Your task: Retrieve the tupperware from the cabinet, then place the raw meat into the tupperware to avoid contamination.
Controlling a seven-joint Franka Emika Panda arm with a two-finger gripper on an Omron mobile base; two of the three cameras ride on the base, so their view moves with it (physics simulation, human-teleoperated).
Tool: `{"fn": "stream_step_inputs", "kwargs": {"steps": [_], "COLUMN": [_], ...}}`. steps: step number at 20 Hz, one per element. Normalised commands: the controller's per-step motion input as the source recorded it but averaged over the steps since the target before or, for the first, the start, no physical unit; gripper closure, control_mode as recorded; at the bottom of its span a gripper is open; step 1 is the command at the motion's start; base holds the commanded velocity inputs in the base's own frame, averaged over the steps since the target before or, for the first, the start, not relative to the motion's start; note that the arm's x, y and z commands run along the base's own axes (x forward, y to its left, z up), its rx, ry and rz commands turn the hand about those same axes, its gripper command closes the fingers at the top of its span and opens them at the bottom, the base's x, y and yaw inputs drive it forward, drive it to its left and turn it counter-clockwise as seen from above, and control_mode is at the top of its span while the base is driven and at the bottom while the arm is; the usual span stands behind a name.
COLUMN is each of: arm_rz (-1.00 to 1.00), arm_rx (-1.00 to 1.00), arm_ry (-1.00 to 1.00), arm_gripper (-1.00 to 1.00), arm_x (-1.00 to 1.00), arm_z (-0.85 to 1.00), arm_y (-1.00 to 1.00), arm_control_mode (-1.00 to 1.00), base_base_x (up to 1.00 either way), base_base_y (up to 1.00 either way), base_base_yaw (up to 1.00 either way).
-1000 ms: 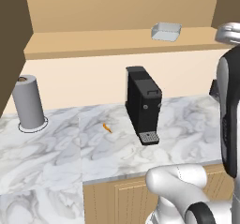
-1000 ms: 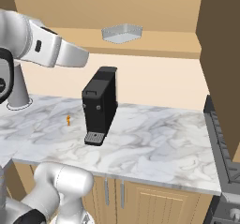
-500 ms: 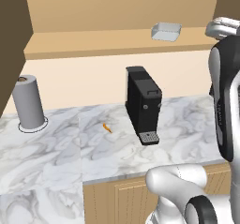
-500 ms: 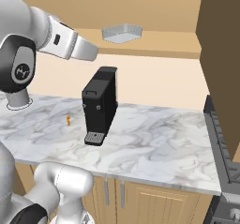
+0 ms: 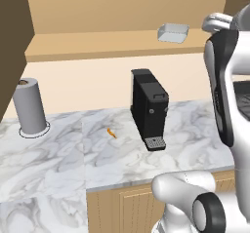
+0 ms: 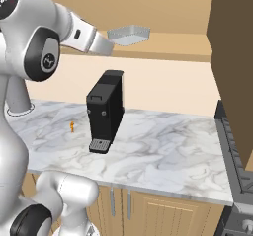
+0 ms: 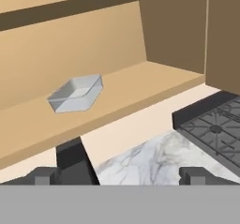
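Observation:
The tupperware point(image 5: 173, 32) point(image 6: 128, 34) point(image 7: 76, 93), a shallow translucent grey box, rests on the shelf of the open cabinet point(image 5: 97, 44) point(image 7: 140, 85). In the hand view my gripper point(image 7: 119, 177) is open and holds nothing. It sits level with the shelf and some way short of the tupperware, which lies ahead to the upper left. My fingertips point(image 7: 44, 176) stand wide apart. The raw meat point(image 5: 112, 133) point(image 6: 72, 127), a tiny orange sliver, lies on the marble counter point(image 5: 58, 154) left of the coffee machine.
A black coffee machine point(image 5: 149, 109) point(image 6: 105, 110) stands mid-counter, below the shelf. A grey paper-towel roll point(image 5: 30, 106) stands at the far left. A dark stove point(image 7: 215, 129) point(image 6: 237, 151) borders the counter on the right, and open cabinet doors point(image 5: 14, 47) point(image 6: 232, 57) flank the shelf.
My arm has swung up and forward, so its upper links loom larger in both base views. The tupperware, meat and coffee machine have not moved. The gripper stays open.

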Motion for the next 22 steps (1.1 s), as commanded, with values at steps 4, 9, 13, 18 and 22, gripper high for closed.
{"fn": "stream_step_inputs", "kwargs": {"steps": [4, 9, 13, 18, 22], "arm_rz": [0.00, 0.02, 0.05, 0.07, 0.03], "arm_rx": [0.00, 0.01, 0.05, 0.06, 0.02], "arm_ry": [0.00, 0.00, 0.00, 0.00, 0.01], "arm_gripper": [-1.00, -1.00, -1.00, -1.00, -1.00], "arm_x": [0.59, 0.53, 0.44, 0.31, 0.30], "arm_z": [-0.06, 0.00, 0.00, 0.00, -0.04], "arm_y": [0.00, -0.06, -0.18, -0.24, -0.08], "arm_control_mode": [-1.00, -1.00, -1.00, -1.00, -1.00], "base_base_x": [0.00, 0.00, 0.00, 0.00, 0.00], "base_base_y": [0.00, 0.00, 0.00, 0.00, 0.00], "base_base_yaw": [0.00, 0.00, 0.00, 0.00, 0.00]}}
